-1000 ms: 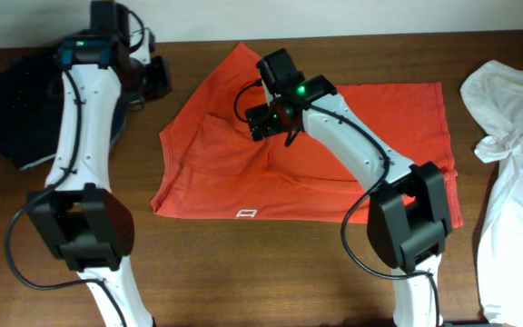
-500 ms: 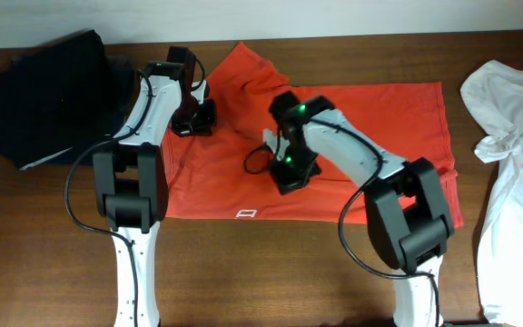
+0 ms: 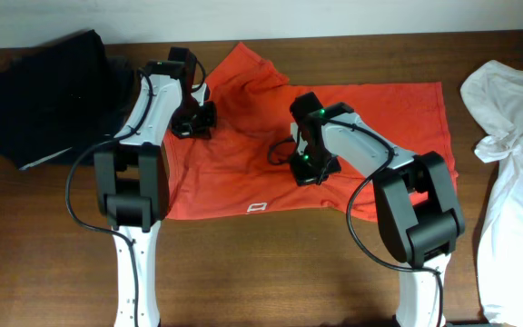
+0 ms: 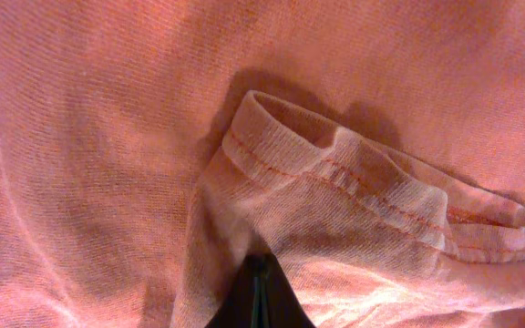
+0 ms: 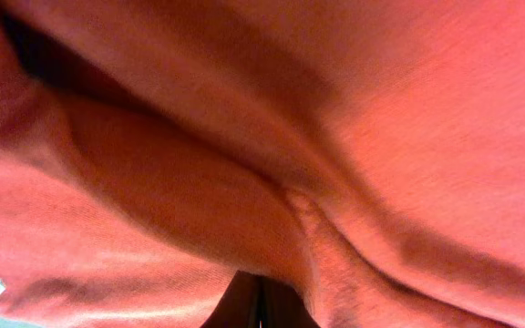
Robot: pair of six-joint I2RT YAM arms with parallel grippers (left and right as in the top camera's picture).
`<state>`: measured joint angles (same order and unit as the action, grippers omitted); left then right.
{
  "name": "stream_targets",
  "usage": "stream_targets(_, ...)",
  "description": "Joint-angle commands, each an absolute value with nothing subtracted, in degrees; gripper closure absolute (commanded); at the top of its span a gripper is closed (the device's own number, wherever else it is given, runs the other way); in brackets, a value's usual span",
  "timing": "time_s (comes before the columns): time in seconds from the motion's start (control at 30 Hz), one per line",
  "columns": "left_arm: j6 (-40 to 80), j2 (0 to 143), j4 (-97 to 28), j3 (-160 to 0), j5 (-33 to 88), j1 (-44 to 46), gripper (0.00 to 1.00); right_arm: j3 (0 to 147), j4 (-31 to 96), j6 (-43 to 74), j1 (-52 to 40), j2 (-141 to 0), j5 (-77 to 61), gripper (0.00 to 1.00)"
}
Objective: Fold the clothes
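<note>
Across the centre of the frame, rumpled on the brown wooden surface [image 3: 271, 263]: red-orange short-sleeved jersey T-shirt [image 3: 389, 118], bunched at upper left. Mid-frame, right end effector [image 3: 309, 171] freshly snapped closed, pinching a raised ridge of cloth. Farther up and left, left end effector [image 3: 193, 123] shut empty, pressing on the cloth near the sleeve hem. Probably the right grip is set to pull the cloth straight while the left presses it down.

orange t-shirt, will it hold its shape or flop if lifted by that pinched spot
Probably floppy: the T-shirt creases and bunches into ridges at the left tool and right tool. Likely light, since thin knit shows at its hemmed edge. It should drag rather than slide cleanly, wrinkling on the wooden table.
</note>
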<state>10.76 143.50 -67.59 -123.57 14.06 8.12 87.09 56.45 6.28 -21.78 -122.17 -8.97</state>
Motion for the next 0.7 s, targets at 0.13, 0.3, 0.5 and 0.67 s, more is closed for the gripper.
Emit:
stream_targets(0.13,11.29,146.56,-91.66,-150.69,12.27,7.42,1.00,85.01,52.88,8.88,-29.67,-121.32,-13.67,0.96)
stream_targets(0.3,10.59,146.58,-96.75,-146.67,12.45,10.24,1.00,92.77,62.54,5.78,-22.31,-118.67,-14.76,0.96)
stream_targets(0.5,9.56,141.56,-96.75,-134.67,8.16,12.78,0.99,92.47,76.51,7.51,-12.75,-118.54,-10.02,0.96)
stream_targets(0.67,12.03,131.92,-94.63,-114.17,3.62,12.99,0.99,89.67,83.99,17.63,-5.80,-118.54,5.34,0.96)
